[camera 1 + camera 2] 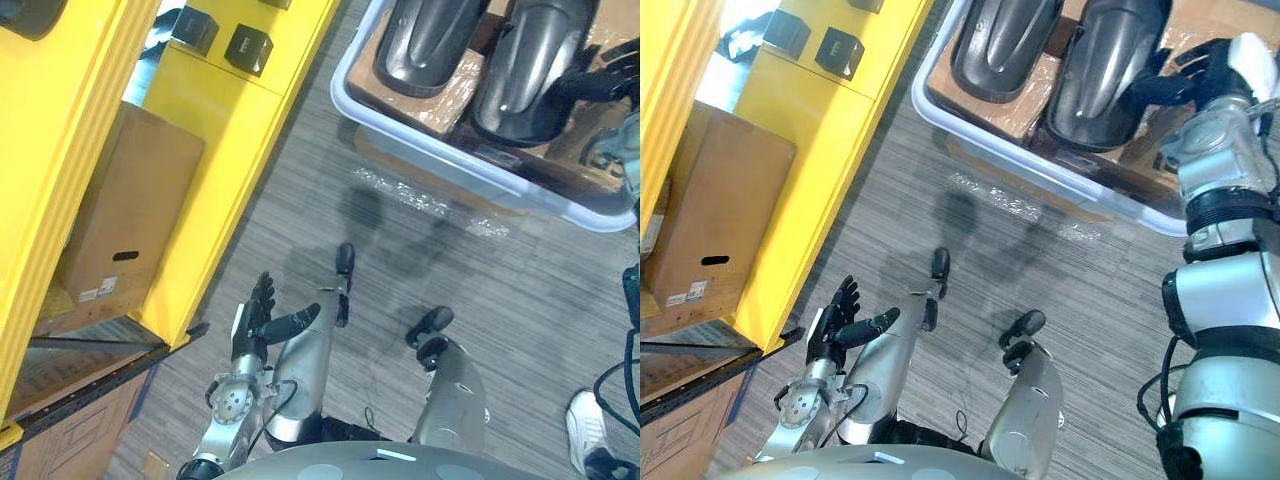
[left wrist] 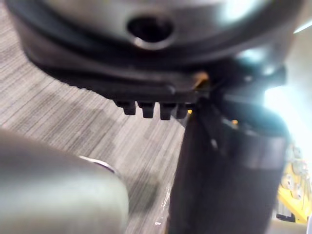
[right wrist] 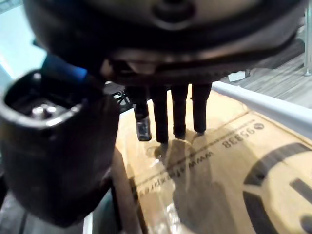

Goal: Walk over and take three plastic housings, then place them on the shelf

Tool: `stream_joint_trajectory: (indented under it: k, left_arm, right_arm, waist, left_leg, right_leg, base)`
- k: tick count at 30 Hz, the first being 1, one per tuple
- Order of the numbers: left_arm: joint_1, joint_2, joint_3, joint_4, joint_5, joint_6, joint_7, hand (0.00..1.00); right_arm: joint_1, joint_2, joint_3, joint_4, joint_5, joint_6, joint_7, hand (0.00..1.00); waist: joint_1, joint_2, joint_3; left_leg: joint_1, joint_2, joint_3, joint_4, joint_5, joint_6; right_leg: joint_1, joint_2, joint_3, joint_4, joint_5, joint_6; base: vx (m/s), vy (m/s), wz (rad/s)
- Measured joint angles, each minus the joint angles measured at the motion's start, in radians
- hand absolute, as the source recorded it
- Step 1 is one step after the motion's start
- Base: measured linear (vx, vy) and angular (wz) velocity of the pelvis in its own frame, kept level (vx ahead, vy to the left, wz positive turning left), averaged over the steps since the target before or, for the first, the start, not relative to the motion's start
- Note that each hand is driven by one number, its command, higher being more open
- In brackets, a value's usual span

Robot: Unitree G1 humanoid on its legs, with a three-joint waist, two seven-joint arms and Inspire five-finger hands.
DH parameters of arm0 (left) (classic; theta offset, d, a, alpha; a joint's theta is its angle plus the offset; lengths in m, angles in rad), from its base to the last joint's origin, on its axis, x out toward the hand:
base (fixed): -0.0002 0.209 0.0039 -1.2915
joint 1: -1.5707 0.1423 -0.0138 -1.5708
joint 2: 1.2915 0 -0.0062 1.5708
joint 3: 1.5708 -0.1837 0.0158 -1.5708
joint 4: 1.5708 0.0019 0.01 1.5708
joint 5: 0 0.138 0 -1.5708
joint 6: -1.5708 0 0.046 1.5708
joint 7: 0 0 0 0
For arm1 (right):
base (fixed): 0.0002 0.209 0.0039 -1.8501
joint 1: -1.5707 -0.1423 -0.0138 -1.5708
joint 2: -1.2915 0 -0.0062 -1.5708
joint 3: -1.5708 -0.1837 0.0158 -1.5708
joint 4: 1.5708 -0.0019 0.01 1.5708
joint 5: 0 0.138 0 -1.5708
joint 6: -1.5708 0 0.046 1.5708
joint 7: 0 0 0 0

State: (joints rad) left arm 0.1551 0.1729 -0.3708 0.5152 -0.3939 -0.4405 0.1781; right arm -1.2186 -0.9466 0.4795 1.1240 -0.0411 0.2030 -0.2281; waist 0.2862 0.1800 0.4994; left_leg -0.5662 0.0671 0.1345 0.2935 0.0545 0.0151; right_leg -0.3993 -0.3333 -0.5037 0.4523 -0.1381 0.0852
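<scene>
right robot hand (image 1: 1202,68) reaches into the pale bin (image 1: 1040,165), fingers straight, holding nothing, beside two dark housings (image 1: 1105,70). left robot hand (image 1: 262,318) hangs relaxed, empty, near the yellow shelf (image 1: 215,130).

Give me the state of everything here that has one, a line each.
left hand: open, empty, above the floor.
right hand: open, reaching over the bin.
left housing: lying in the bin.
right housing: lying in the bin, not gripped.
bin: uncovered, holds both housings.
cardboard box: closed, on the shelf.
</scene>
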Motion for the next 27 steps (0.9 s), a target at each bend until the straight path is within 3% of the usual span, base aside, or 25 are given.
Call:
stream_joint_trajectory:
  k: [5, 14, 18, 24, 27]
  left_arm:
    - [0.0, -0.002, -0.018, 0.003, -0.028, 0.001, -0.01, 1.0]
    - [0.015, -0.003, -0.014, -0.026, -0.027, 0.017, -0.03, 1.0]
    - [0.048, -0.002, 0.013, -0.068, -0.026, 0.026, -0.036, 1.0]
    - [0.091, 0.006, 0.075, -0.101, -0.026, 0.024, -0.023, 1.0]
    - [0.094, 0.021, 0.103, -0.146, -0.026, 0.023, -0.014, 1.0]
  right_arm:
    - [0.004, 0.002, -0.001, 0.045, -0.054, 0.091, -0.013, 0.0]
    - [0.046, 0.001, -0.058, 0.075, -0.123, 0.085, -0.02, 0.0]
    - [0.098, 0.002, -0.065, 0.082, -0.152, 0.048, -0.054, 0.0]
    - [0.164, 0.011, -0.065, 0.051, -0.187, -0.006, -0.116, 0.0]
    - [0.212, 0.011, -0.072, -0.047, -0.187, -0.019, -0.156, 0.0]
  waist:
    - [0.014, 0.018, -0.007]
    - [0.007, 0.028, -0.013]
    - [-0.006, 0.021, -0.009]
    - [-0.04, -0.027, 0.011]
    - [-0.057, -0.075, 0.02]
  left_leg:
    - [0.006, -0.013, -0.012, -0.025, 0.018, -0.001]
    - [0.032, -0.021, -0.019, -0.026, 0.022, 0.0]
    - [0.052, -0.021, -0.018, -0.035, 0.022, 0.001]
    - [0.117, -0.009, 0.007, -0.072, 0.027, -0.002]
    - [0.163, 0.003, 0.026, -0.109, 0.036, -0.012]
  right_leg:
    - [0.002, -0.012, -0.015, 0.011, -0.011, 0.001]
    - [0.044, -0.015, -0.034, 0.003, -0.016, 0.0]
    - [0.064, -0.013, -0.034, -0.003, -0.015, 0.001]
    - [0.109, 0.007, -0.012, -0.035, -0.002, 0.008]
    - [0.135, 0.023, 0.0, -0.062, 0.005, 0.005]
  base:
    - [0.04, -0.005, 0.12]
    - [0.04, 0.004, 0.07]
    - [0.0, 0.003, 0.01]
    - [0.02, -0.009, -0.13]
    - [0.05, -0.027, -0.18]
